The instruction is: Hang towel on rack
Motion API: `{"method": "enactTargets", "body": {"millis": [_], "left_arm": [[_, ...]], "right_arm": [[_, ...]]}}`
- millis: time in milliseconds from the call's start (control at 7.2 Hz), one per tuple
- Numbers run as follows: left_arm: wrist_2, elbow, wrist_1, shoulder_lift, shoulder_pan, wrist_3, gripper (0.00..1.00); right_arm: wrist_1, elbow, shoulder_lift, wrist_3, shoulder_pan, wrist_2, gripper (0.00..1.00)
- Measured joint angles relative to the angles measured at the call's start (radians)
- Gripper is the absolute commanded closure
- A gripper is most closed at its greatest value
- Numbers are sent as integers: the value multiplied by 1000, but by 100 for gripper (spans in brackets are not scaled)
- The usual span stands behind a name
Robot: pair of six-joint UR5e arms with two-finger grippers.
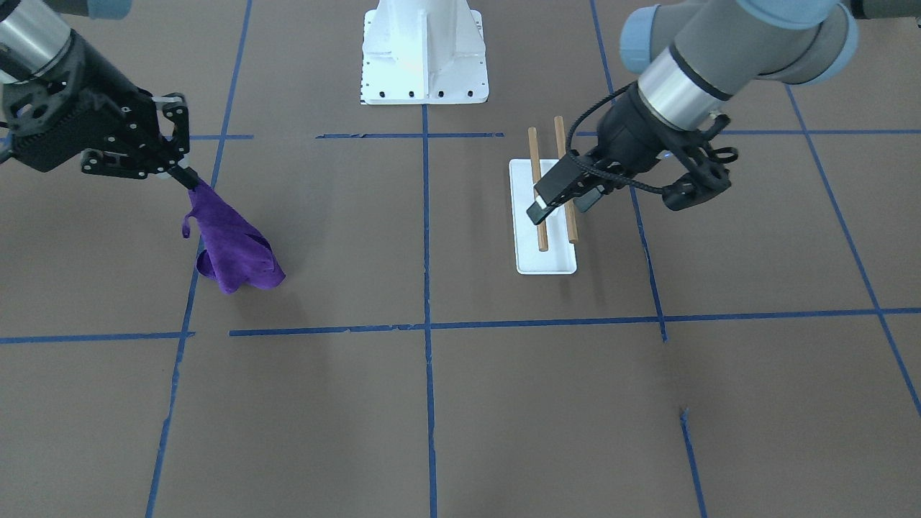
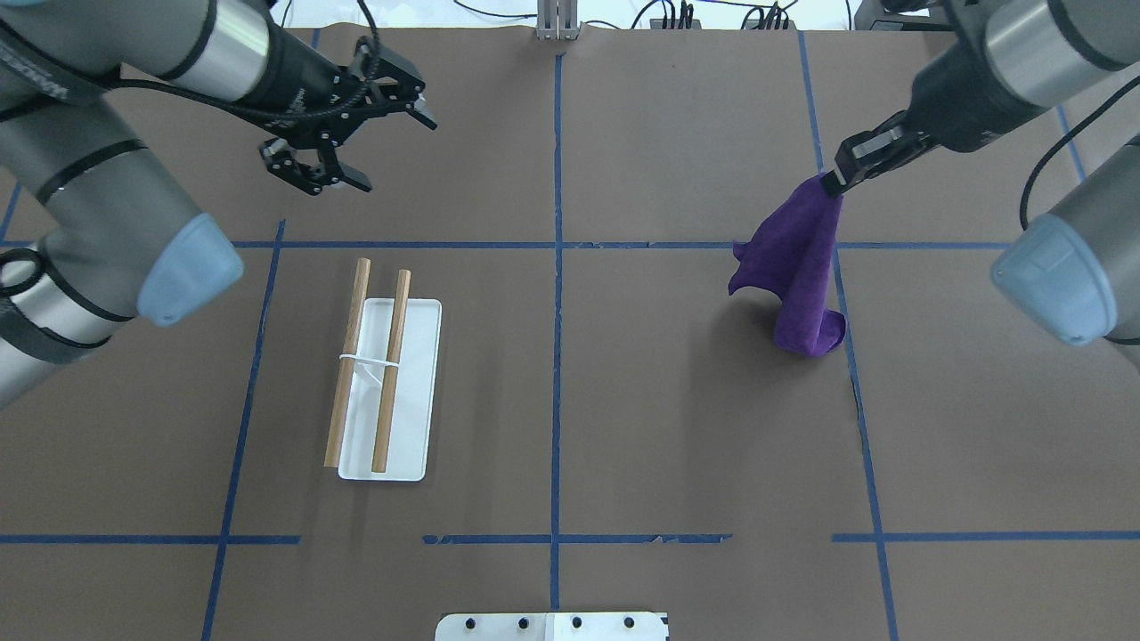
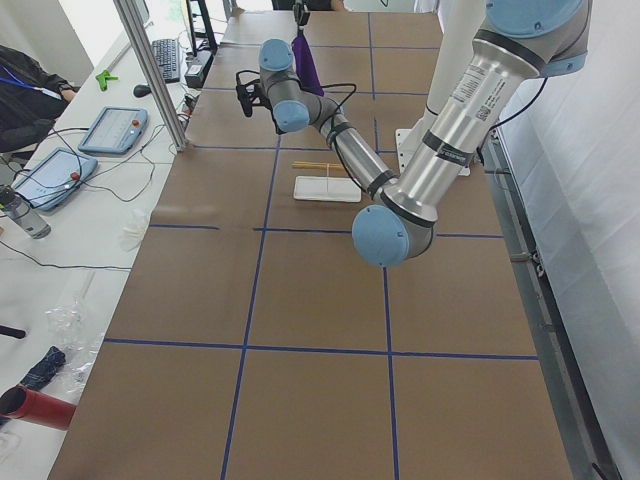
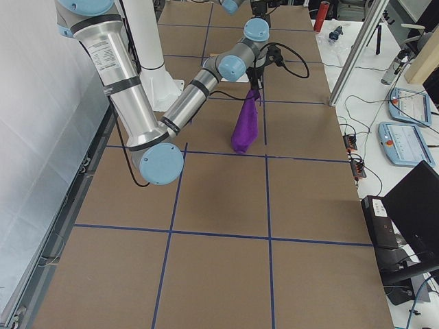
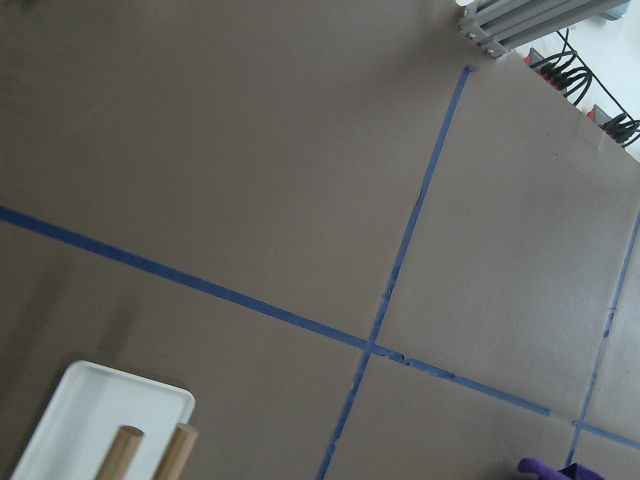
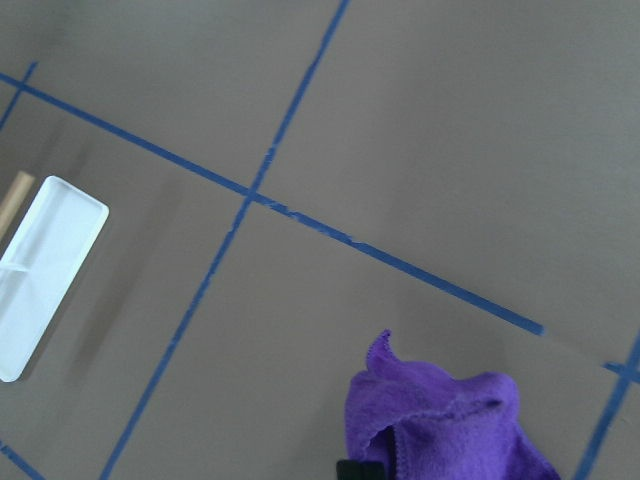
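Towel, purple and bunched, hangs below the right claw, which is pinching its top corner between fingers pressed together. From that pinch the cloth drops in a loose cone, and its lowest folds hang in the air above the brown worktop a little to the robot's side of the claw. The rack stands well apart from the right claw, across the worktop's middle blue tape line. It sits lower than the left claw, near it and not touching it. Its flat white base lies on the worktop and its two brown dowels run parallel above the base, bare of cloth. The left claw hangs in the air with its fingers spread, gripping nothing.
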Motion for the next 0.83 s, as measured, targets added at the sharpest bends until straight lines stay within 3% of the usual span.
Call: {"method": "enactTargets", "body": {"millis": [417, 694, 833], "left_arm": [[81, 97, -3, -133, 100, -264, 0], [117, 112, -3, -152, 147, -349, 0], [121, 113, -3, -155, 163, -381, 6]], "right_arm": [[94, 4, 118, 146, -130, -126, 100], [212, 3, 134, 212, -183, -234, 100], [231, 4, 140, 227, -192, -254, 100]]}}
